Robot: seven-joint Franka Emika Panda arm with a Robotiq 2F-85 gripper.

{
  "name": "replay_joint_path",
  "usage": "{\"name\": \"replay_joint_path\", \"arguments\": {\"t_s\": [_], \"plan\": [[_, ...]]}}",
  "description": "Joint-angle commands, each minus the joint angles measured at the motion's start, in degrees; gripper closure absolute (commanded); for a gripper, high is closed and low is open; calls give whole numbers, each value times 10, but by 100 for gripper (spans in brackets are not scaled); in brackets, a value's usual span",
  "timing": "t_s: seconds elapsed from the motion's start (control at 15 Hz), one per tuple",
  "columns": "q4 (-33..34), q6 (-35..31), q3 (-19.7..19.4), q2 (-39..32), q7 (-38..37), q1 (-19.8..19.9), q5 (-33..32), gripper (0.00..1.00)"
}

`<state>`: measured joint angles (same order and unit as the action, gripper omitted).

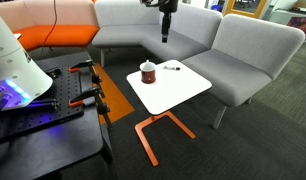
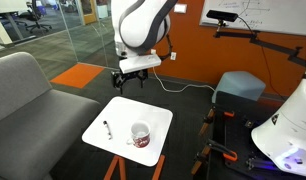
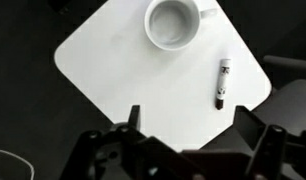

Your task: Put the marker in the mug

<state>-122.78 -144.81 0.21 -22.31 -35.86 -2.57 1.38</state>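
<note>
Small white table (image 1: pixel 183 88) is seen in both exterior views, set on orange legs (image 1: pixel 153 135) in front of a grey sofa (image 1: pixel 198 30). The mug (image 1: pixel 147 71) is stood upright on the tabletop, dark red-brown outside. In the wrist view its pale inside (image 3: pixel 173 22) is seen from above, near the table's edge. The marker (image 3: pixel 223 82) is laid flat on the bare tabletop (image 3: pixel 123 70), near the mug but apart from it, not touching. One end is pale, the other dark. In an exterior view the marker (image 2: pixel 107 129) is seen as a thin stick beside the mug (image 2: pixel 141 135), both on the table (image 2: pixel 118 112). The gripper (image 1: pixel 166 22) is held well above the table, pointing down, clear of both things. In the wrist view the gripper (image 3: pixel 187 112) is seen with jaws spread wide apart, and the tabletop is visible between the two fingers (image 3: pixel 134 118). The marker is not gripped. In an exterior view the gripper (image 2: pixel 131 76) is hung under the white arm (image 2: pixel 143 25), above the table's far edge.
</note>
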Motion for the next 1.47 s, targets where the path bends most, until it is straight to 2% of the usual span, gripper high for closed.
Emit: {"name": "replay_joint_path", "arguments": {"t_s": [0.0, 0.4, 0.8, 0.87, 0.93, 1.4], "plan": [[102, -16, 2, -118, 37, -14, 51, 0], [289, 9, 19, -290, 87, -16, 112, 0], [442, 68, 9, -415, 70, -32, 115, 0], [463, 81, 5, -430, 61, -35, 115, 25], [481, 90, -2, -444, 53, -41, 111, 26], [573, 140, 1, -508, 57, -32, 113, 80]]}}
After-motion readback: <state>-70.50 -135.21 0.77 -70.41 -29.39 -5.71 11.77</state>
